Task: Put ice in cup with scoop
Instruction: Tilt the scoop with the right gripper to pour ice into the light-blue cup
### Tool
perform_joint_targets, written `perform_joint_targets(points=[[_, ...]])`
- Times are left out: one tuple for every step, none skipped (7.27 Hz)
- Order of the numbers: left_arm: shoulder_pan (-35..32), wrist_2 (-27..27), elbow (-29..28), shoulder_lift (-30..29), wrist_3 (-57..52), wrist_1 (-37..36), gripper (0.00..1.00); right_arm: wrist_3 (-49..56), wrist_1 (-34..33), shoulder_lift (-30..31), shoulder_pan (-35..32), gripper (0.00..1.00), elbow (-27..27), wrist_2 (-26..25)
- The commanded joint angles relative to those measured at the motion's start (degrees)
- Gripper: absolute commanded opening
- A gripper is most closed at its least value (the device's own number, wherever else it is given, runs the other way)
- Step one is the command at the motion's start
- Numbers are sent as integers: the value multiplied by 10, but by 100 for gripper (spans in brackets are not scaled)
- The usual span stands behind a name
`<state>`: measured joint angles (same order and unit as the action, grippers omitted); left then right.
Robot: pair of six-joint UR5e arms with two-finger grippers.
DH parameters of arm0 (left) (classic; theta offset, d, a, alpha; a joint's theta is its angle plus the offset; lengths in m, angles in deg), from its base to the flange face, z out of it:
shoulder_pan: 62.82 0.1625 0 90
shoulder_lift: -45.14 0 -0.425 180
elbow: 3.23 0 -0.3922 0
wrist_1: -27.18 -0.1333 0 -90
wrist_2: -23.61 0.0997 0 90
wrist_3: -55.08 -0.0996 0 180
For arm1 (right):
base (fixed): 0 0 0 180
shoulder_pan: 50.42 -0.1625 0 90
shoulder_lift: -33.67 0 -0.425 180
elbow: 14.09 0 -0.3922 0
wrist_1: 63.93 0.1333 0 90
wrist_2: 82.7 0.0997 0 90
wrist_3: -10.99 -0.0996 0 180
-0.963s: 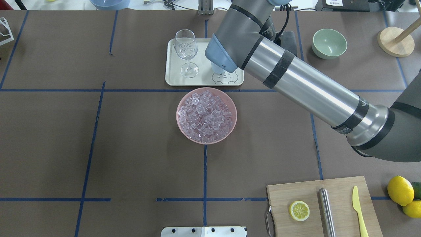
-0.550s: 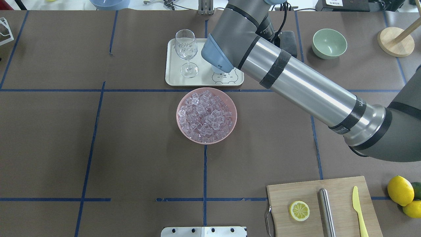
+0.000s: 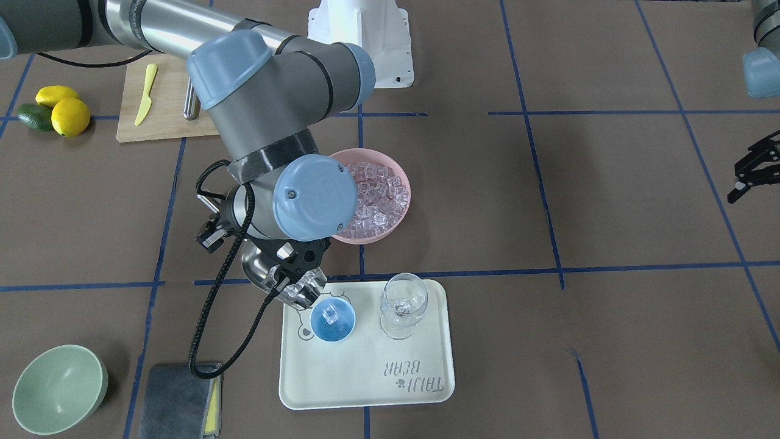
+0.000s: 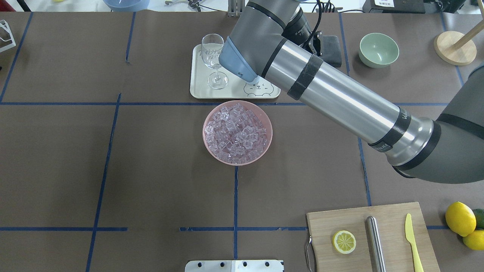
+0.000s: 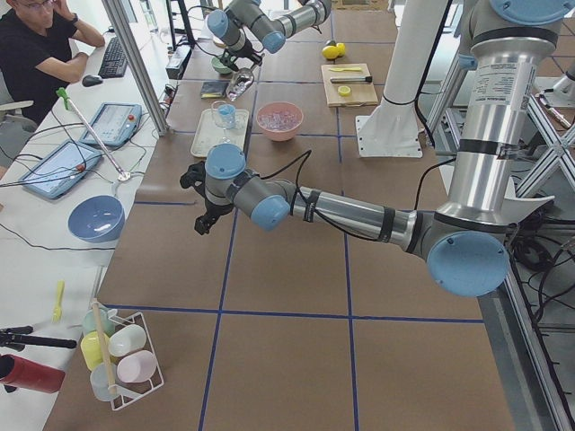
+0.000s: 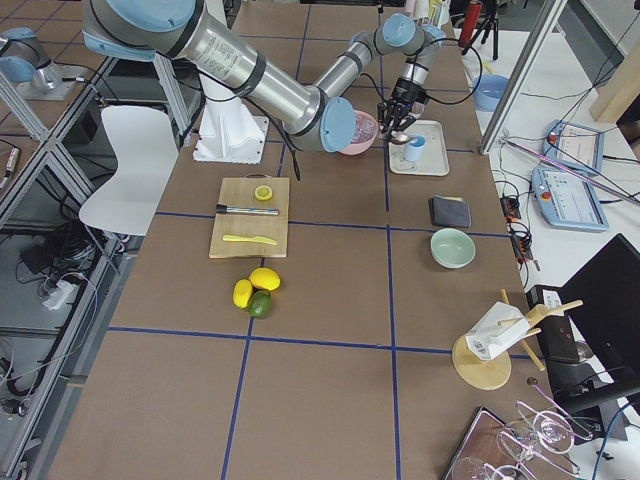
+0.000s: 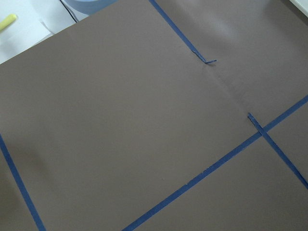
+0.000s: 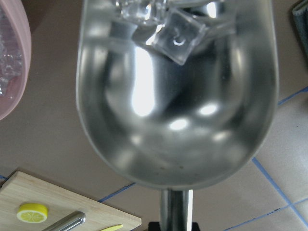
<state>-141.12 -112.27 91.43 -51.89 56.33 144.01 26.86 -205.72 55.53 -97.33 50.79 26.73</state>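
A long table (image 4: 151,170) covered in brown paper, divided by blue tape lines (image 4: 103,181). A white chair (image 6: 125,165) stands beside it on grey floor (image 6: 30,350). A white side desk (image 5: 27,260) holds tablets (image 5: 61,167). Lighting is bright and even.

Robotics laboratory, manipulation test cell. Evidence:
- two industrial arms, right arm (image 4: 340,98) and left arm (image 5: 359,211), working over one long desk (image 4: 151,170)
- desk covered in brown paper and divided into a grid by blue tape lines (image 4: 235,196)
- white pedestal (image 6: 228,125) at the desk's edge
- aluminium frame posts (image 5: 137,63) alongside
- side bench with seated operator (image 5: 40,54), keyboard (image 5: 114,56) and tablets (image 5: 112,124)
- loose cables (image 6: 60,285) on the floor
- white chair (image 6: 130,165) beside the rig
- household kitchen items on the marked desk: cutting board (image 4: 372,236), lemons (image 4: 460,218), green bowl (image 4: 378,49), bear-printed tray (image 4: 200,90)
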Motion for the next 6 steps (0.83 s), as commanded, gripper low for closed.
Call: perform_joint_targets(points=[[0, 0, 0, 0, 1, 1, 100, 7, -2, -3, 1, 0, -5, -9], [0, 0, 0, 0, 1, 1, 100, 7, -2, -2, 1, 0, -5, -11], [0, 0, 0, 0, 1, 1, 100, 7, -2, -2, 1, 0, -5, -19], [1, 0, 0, -1, 1, 1, 100, 14, -7, -2, 1, 0, -8, -21], [1, 0, 0, -1, 1, 1, 100, 21, -11, -3, 1, 0, -8, -30], [1, -1, 0, -1, 2, 1, 100, 22, -11, -3, 1, 0, -8, -32]])
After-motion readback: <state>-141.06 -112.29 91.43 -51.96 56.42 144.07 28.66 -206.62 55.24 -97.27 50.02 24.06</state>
